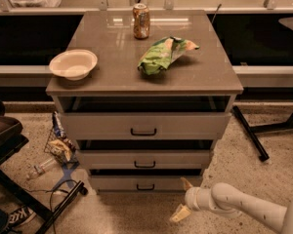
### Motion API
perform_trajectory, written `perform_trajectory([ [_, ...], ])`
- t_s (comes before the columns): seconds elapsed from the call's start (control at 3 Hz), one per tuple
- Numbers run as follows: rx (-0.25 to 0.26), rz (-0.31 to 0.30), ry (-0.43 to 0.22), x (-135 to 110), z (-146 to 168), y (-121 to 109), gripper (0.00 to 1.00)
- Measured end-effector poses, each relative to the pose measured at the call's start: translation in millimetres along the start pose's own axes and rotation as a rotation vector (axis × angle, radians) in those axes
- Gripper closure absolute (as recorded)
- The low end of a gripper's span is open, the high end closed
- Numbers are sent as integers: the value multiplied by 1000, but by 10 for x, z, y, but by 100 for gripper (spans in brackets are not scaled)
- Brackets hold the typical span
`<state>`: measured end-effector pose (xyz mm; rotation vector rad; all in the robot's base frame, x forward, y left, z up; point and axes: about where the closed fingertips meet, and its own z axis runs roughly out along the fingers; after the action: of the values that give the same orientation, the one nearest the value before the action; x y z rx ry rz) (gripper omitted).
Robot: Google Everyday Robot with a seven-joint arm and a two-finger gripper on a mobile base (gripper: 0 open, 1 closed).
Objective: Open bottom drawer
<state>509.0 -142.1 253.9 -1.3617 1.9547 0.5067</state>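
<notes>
The white arm (pixel 254 209) extends in from the lower right, stretched leftward and held low — its gripper (pixel 182 199) at the bottom of the view, right of centre, two tan fingers (pixel 180 213) spread wide apart.
</notes>
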Motion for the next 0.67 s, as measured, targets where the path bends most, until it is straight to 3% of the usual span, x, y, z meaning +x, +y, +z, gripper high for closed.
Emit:
perform_trajectory([
  [0.67, -12, -12, -36, -9, 499, -250, 0],
])
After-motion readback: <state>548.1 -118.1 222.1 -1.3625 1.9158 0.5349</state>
